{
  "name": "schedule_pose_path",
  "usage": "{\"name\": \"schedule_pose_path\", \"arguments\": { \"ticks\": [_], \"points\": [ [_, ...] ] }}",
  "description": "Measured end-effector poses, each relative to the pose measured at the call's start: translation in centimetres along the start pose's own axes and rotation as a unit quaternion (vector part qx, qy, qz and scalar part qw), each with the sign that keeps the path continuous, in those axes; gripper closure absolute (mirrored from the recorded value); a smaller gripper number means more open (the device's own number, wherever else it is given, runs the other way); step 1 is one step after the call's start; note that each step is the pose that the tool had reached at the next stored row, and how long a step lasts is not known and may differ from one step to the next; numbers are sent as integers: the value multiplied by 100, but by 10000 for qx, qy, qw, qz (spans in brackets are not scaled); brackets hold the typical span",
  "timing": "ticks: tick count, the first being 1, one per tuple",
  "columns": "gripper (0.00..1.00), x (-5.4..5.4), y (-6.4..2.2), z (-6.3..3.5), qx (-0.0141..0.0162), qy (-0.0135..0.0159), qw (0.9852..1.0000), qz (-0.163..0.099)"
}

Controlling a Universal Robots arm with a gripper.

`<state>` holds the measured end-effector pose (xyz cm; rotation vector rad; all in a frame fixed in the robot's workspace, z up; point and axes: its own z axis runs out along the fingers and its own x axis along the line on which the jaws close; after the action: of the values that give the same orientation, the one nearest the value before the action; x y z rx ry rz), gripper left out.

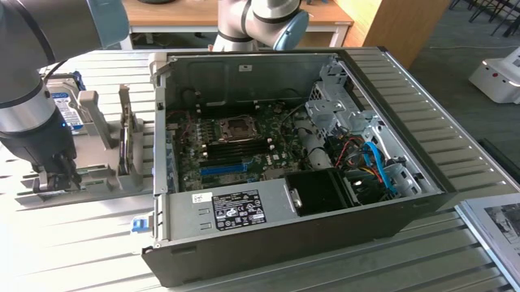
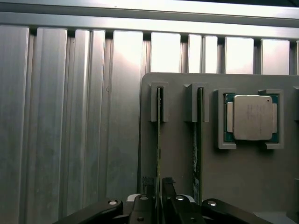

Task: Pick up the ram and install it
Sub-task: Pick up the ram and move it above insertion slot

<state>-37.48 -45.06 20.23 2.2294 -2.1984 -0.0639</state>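
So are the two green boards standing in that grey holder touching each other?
Apart. The wrist view shows the memory stick and the other board in separate slots, with a strip of bare grey holder between them.

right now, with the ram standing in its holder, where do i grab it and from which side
Probably take the ram by its upper long edge, straight down from above, pinching its two flat faces. It stands on edge in a holder slot, so only that edge is free, and a second stick stands beside it.
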Motion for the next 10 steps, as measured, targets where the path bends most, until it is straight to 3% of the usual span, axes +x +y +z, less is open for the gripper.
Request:
{"name": "schedule_pose_path", "arguments": {
  "ticks": [10],
  "points": [
    [79,1,-12,-2,-1,1,10000,0]
  ]
}}
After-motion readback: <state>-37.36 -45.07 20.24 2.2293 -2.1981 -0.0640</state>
